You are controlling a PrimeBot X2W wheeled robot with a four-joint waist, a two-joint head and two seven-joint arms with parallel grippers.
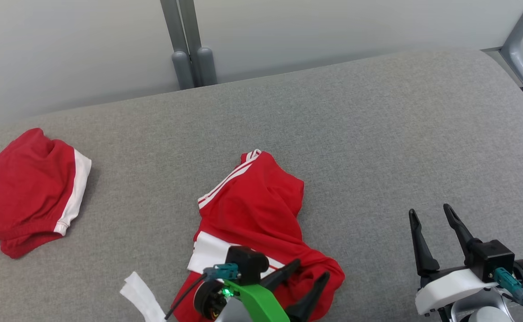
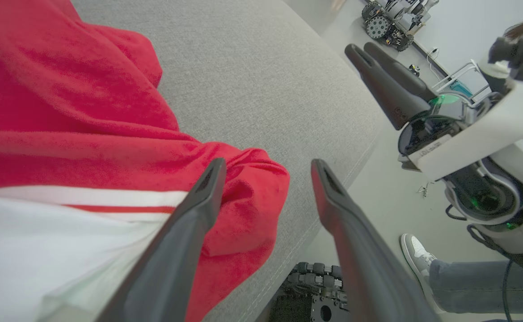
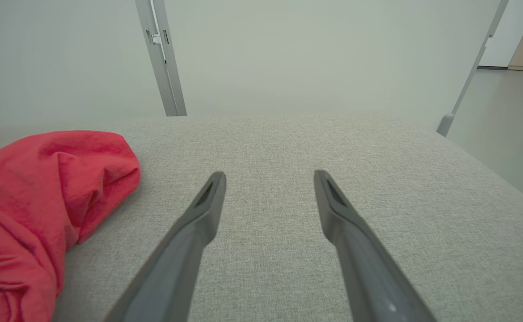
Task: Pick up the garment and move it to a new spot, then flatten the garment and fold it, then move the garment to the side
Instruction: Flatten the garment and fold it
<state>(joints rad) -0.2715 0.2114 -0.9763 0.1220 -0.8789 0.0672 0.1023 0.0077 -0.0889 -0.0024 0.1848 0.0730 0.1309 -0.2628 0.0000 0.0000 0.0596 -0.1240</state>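
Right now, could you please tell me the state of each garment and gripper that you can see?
middle red garment: crumpled, unfolded, lying loose on the grey surface.
left red garment: roughly bundled, lying apart at the left.
white strip: attached to the left arm's cable, beside the middle red garment.
left gripper: open, over the middle red garment's near edge, holding nothing.
right gripper: open, empty, over bare surface.

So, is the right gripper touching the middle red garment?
Apart. The right wrist view shows bare grey surface between the right gripper and the garment.
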